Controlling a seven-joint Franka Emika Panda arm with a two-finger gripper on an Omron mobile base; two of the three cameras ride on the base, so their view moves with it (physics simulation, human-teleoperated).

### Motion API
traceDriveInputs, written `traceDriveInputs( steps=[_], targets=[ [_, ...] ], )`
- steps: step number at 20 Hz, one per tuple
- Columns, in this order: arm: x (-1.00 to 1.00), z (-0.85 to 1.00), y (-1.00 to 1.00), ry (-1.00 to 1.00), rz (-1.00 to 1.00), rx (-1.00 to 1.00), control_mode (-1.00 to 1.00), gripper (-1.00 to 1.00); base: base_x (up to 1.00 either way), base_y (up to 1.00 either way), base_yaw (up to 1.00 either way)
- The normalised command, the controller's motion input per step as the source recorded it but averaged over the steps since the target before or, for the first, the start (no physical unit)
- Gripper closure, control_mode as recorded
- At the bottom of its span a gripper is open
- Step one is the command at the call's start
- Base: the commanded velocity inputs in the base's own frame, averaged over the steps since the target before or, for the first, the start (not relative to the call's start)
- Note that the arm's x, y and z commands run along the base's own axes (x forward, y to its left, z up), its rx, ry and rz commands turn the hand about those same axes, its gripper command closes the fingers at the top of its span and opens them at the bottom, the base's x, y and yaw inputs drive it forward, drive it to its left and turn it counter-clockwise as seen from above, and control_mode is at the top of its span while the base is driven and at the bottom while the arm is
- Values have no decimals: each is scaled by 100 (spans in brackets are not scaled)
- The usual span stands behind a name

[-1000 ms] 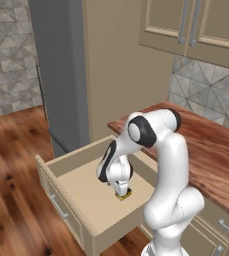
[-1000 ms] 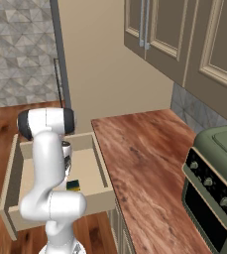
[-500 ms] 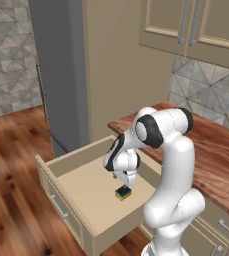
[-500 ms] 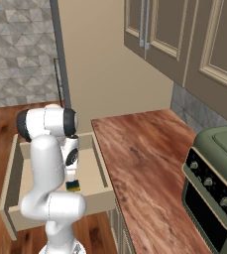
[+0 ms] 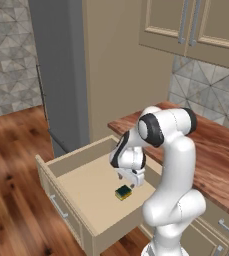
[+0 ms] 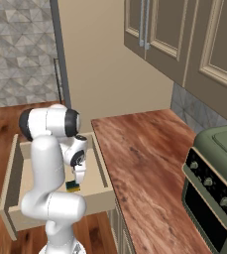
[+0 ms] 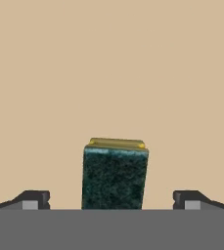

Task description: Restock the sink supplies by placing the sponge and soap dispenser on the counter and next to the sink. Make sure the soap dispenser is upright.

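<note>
Sponge point(image 5: 123, 192) first: it lies green side up on the floor of the open drawer point(image 5: 81, 187), well below the desk point(image 6: 140, 158) where it has to end up. From the hand view I see the sponge point(image 7: 115, 176) centred between my two fingertips point(image 7: 33, 199), which stand wide apart on either side of it with bare drawer floor showing in the gaps. So the pincer point(image 5: 128, 181) is spread wide and holds nothing; it hangs just above the sponge, pointing down into the drawer.

As I judge it, the task has barely begun. Neither item is on the desk yet. The sponge is lined up for a grasp but not yet gripped, so I have to lower, close on it, lift it out of the drawer and carry it along the reddish-brown desk toward the sink. I cannot make out the sink or the soap dispenser from where the base stands, so that second item and its upright placement are entirely left to do, and I expect the base will need to drive.
</note>
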Motion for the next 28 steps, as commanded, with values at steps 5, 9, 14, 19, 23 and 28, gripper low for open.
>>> traceDriveInputs(
  steps=[5, 9, 14, 19, 23, 28],
  targets=[
    [-1, -13, 0, 0, 6, 0, -100, -100, 0, 0, 0],
    [0, -5, 1, 0, 0, 0, -100, -100, 0, 0, 0],
    [0, -5, 1, -1, -2, 0, -100, -100, 0, 0, 0],
    [-6, -10, 11, -1, -4, 0, -100, -100, 0, 0, 0],
    [-15, -11, 12, -1, -5, 0, -100, -100, 0, 0, 0],
    [-12, -7, 5, 0, -5, 0, -100, -100, 0, 0, 0]
  ],
)
